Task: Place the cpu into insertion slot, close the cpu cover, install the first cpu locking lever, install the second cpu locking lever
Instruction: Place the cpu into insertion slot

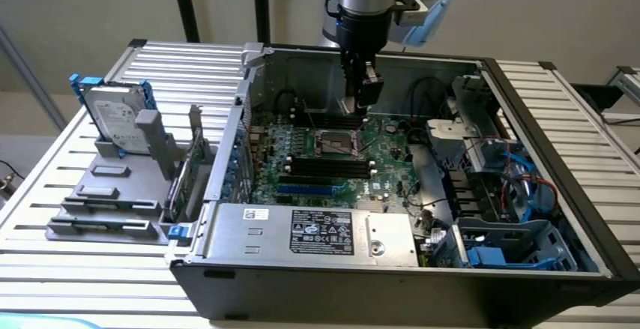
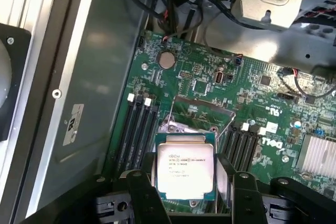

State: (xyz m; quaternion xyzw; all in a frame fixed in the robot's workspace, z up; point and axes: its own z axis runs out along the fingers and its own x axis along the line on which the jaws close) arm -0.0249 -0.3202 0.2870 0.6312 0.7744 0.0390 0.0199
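Wrist view: the gripper (image 2: 186,195) has its fingers closed on the cpu (image 2: 185,167), holding it by two opposite edges. In the exterior view the gripper hangs just above the insertion slot (image 1: 338,143) in the green circuit board (image 1: 392,157).

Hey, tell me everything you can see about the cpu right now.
The cpu is a flat square chip with a pale silver metal top, lines of small dark print and a thin green border. Its printed face is turned toward the wrist camera. The gripper clamps it, dark fingers touching two opposite sides. It hangs over the green board, near the insertion slot but not seated in it.
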